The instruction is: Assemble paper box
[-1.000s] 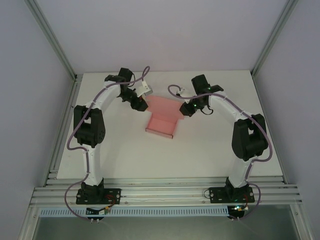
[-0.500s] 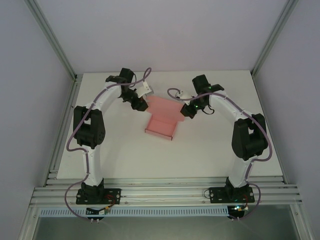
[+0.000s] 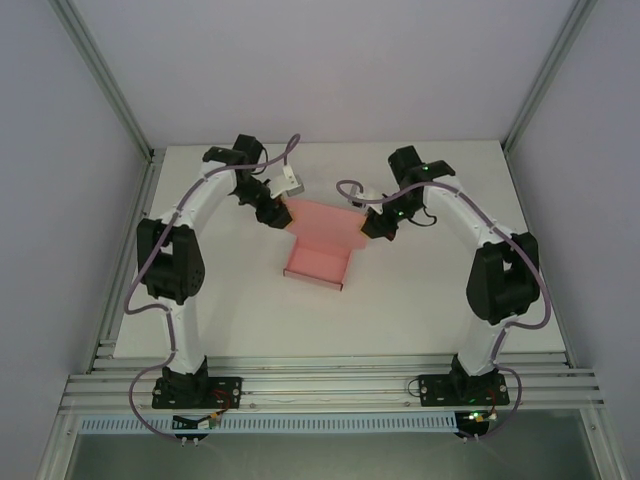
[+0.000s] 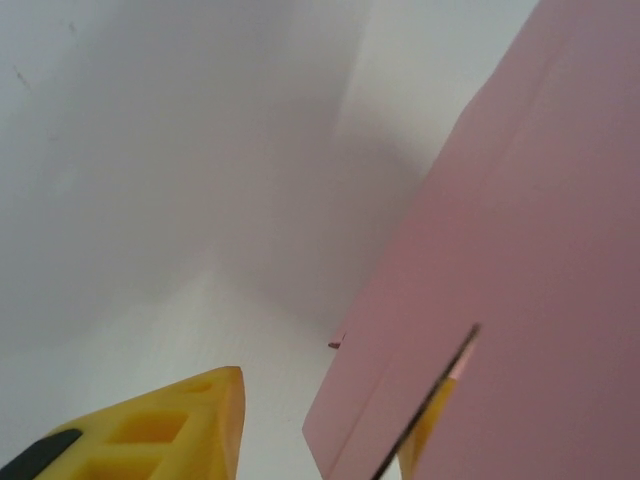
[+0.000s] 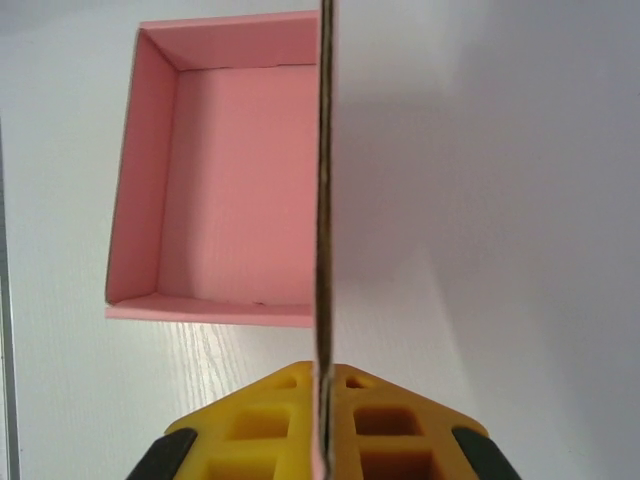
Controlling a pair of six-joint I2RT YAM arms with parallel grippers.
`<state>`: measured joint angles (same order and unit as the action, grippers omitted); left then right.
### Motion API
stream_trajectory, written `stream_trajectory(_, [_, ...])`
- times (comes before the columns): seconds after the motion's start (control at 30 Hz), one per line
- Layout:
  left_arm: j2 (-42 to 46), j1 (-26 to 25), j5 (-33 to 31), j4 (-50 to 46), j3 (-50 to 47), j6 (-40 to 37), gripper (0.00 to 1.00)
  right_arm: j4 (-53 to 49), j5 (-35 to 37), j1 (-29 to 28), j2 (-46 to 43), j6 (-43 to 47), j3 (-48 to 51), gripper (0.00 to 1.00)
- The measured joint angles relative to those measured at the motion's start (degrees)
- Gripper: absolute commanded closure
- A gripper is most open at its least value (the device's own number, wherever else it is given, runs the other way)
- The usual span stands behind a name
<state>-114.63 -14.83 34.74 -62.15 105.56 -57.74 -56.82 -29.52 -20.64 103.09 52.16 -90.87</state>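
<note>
1. The right gripper point(image 5: 322, 378) has its yellow fingers point(image 5: 262, 420) pressed together on a flap point(image 5: 324, 150) of the paper box point(image 5: 240, 180). The card shows edge-on, rising straight out from between them. The pinch looks meant to fold that flap closed over the tray.
2. The left gripper point(image 4: 335, 425) has its jaws apart. One yellow finger sits free over the table point(image 4: 150, 200), and the other is mostly hidden behind the pink card. Bare table shows between the free finger and the card's edge, so nothing is clamped there. It seems placed to steady or catch the far side of the sheet.
3. From overhead, the two grippers meet the left and right ends of the wide far panel point(image 3: 325, 218), which probably keeps it from skewing while it is folded.
4. The box lies between the arms, mid-table and toward the far side. Its near part is a shallow tray with low walls standing on three sides.
5. The tray holds nothing. Assembly looks partly done, with the wide panel not yet closed.
</note>
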Motion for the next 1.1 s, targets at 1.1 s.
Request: stream_trajectory(1.1, [9.81,-11.15,-31.80,45.72,-21.35,50.75,0.93,31.47,52.13,-13.44,2.51,-80.52,3.67,1.00])
